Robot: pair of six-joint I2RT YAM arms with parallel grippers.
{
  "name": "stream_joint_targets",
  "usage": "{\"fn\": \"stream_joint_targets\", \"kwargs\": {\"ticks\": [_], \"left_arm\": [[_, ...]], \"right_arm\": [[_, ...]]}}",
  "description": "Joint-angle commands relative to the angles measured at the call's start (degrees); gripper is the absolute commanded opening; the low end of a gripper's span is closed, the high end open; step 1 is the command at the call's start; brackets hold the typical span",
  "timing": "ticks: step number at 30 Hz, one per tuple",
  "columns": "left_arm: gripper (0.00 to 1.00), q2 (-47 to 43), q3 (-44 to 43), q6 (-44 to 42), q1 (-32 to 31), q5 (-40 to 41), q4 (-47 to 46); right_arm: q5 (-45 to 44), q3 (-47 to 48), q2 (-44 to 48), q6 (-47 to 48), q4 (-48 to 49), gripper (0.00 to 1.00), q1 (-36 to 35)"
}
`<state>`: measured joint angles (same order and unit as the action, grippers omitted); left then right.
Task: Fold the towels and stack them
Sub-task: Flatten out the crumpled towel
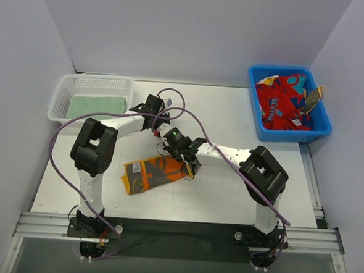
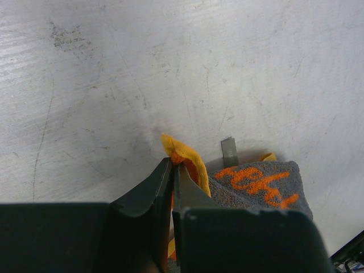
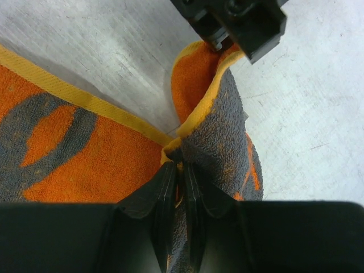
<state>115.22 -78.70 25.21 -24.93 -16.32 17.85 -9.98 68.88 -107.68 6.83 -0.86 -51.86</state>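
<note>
The left arm [image 1: 95,146] and right arm [image 1: 263,172] are rising from their bases and bending inward at raised elbows, so their wrists are meeting. The left claw [image 2: 172,170] is pinching a lifted fold of the orange towel [image 1: 155,172], fingers nearly together. The right claw [image 3: 177,156] is gripping the same towel's edge, with the left claw's tips showing just ahead of it.

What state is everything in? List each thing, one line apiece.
orange towel: lying on the table, one edge lifted and curled over.
left gripper: shut on the orange towel's lifted edge.
right gripper: shut on the orange towel's edge.
green towel: folded flat inside the white basket.
red towels: crumpled and unfolded in the blue bin.
</note>
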Motion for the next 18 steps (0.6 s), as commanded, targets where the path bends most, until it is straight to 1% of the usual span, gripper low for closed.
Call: {"fn": "stream_joint_targets", "kwargs": {"ticks": [1,10,16,17,18], "left_arm": [[0.00,-0.87,-2.16,-0.78,0.23,0.06,-0.09],[0.00,-0.87,-2.16,-0.78,0.23,0.06,-0.18],[0.00,-0.87,-2.25,-0.78,0.23,0.14,-0.09],[0.00,-0.87,-2.25,-0.78,0.23,0.14,-0.01],[0.00,-0.87,-2.25,-0.87,0.32,0.14,-0.09]], "right_arm": [[-1.18,-0.77,-0.43,-0.94,-1.94,0.13,-0.61],[-1.18,0.37,-1.21,-0.94,-4.58,0.24,-2.46],[-3.38,0.99,-2.01,-0.50,-5.20,0.22,-2.90],[-4.25,0.90,-1.92,-0.33,-5.20,0.17,-2.90],[-4.61,0.90,-1.92,-0.33,-5.29,0.14,-2.90]]}}
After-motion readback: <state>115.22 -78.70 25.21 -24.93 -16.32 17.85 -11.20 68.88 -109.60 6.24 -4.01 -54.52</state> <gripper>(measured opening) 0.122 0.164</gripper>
